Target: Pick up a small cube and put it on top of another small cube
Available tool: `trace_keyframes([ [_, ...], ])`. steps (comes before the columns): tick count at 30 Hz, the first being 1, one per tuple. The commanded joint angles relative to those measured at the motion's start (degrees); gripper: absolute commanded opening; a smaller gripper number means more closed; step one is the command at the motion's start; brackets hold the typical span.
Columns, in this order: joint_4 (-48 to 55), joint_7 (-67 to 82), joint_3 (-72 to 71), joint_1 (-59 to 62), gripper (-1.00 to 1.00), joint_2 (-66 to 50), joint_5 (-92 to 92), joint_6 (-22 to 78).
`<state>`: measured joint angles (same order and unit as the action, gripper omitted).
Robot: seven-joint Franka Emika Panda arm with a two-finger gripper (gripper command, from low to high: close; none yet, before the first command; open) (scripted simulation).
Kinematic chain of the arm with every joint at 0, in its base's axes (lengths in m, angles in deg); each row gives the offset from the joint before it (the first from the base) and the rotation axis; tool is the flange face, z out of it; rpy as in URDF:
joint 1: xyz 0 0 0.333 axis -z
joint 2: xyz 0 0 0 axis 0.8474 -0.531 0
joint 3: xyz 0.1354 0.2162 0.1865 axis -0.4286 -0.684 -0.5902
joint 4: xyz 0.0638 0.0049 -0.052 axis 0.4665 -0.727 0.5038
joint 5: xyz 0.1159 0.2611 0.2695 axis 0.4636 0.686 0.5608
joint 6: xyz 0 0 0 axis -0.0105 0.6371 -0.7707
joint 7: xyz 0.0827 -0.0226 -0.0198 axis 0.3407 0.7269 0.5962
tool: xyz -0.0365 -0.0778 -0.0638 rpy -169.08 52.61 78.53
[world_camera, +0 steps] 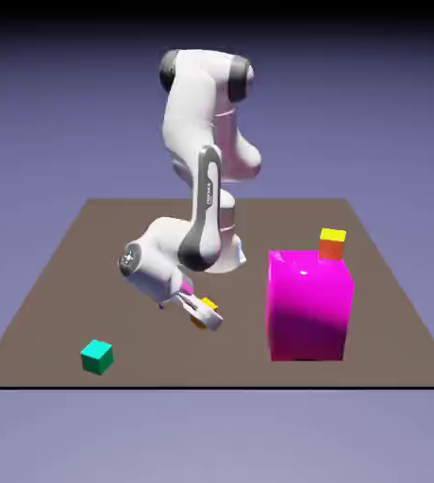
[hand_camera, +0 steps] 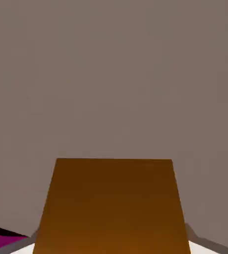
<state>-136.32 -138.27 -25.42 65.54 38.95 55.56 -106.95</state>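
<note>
exterior view, operator: your gripper (world_camera: 202,312) pinches the orange cube (world_camera: 203,310) just above the table (world_camera: 70,283). big magenta block (world_camera: 308,307) sits near on that view's right, a yellow-topped cube (world_camera: 331,244) behind it, teal cube (world_camera: 96,356) lower left.

Even, soft rendered light — sharp throughout, backdrop darkening toward top.

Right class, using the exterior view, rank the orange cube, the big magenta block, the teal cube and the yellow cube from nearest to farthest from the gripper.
1. Orange cube: between the fingers of the gripper.
2. Big magenta block: toward the exterior view's right.
3. Teal cube: near the front edge, toward the view's left.
4. Yellow cube: behind the magenta block, showing an orange side.
</note>
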Motion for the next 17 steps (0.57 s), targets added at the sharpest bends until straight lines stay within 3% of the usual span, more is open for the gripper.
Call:
trace_keyframes([
  [1,-1.18,1.01,0.37,1.88,-1.00,1.64,-2.68,0.65],
  [9,-8.47,7.72,2.63,13.51,-1.00,11.74,-18.05,4.58],
  [14,-13.95,10.13,1.16,13.36,-1.00,5.62,-14.78,-6.62],
  [15,-13.95,10.13,1.16,13.36,1.00,5.62,-14.78,-6.62],
  [17,-12.74,9.59,1.48,13.40,1.00,6.98,-15.50,-4.13],
])
